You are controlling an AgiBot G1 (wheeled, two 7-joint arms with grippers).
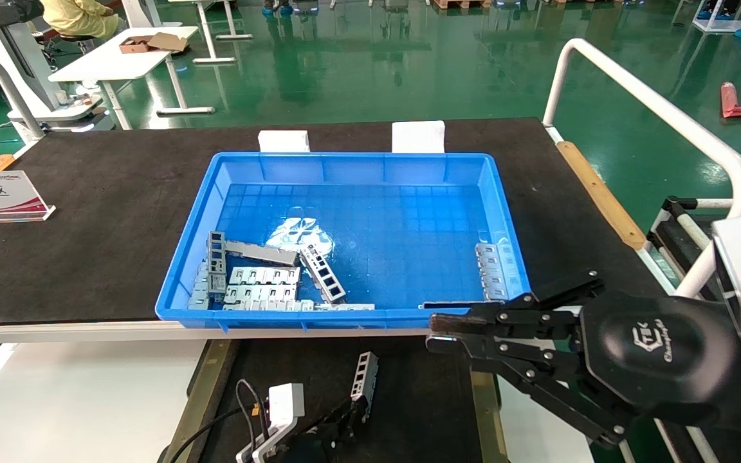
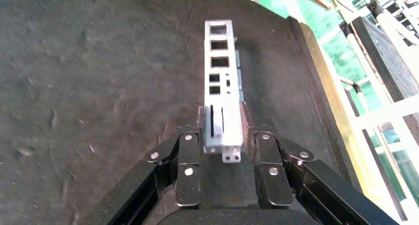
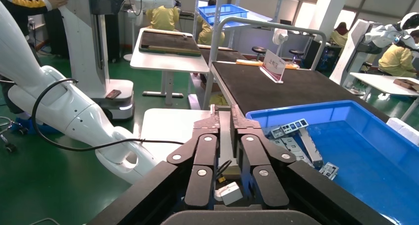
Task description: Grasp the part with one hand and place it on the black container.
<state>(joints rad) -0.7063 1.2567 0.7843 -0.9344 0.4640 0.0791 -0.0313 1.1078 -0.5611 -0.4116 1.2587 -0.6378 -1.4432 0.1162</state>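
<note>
Clamped on one end of the part, my left pincer has its fingers pressed against both long sides of the bracket, over the black container. From the pincer the part runs straight ahead, long axis in line with the fingers, its row of rectangular windows facing the wrist camera. I cannot tell whether the far end touches the black surface. In the head view the part points toward the blue bin on the desk. To one side of the pincer the container lies bare and wide; on the other side its brass-coloured edge strip runs close by. My right pincer hangs off the near right corner of the bin, fingers drawn together on nothing. More brackets lie in the bin's near left corner.
</note>
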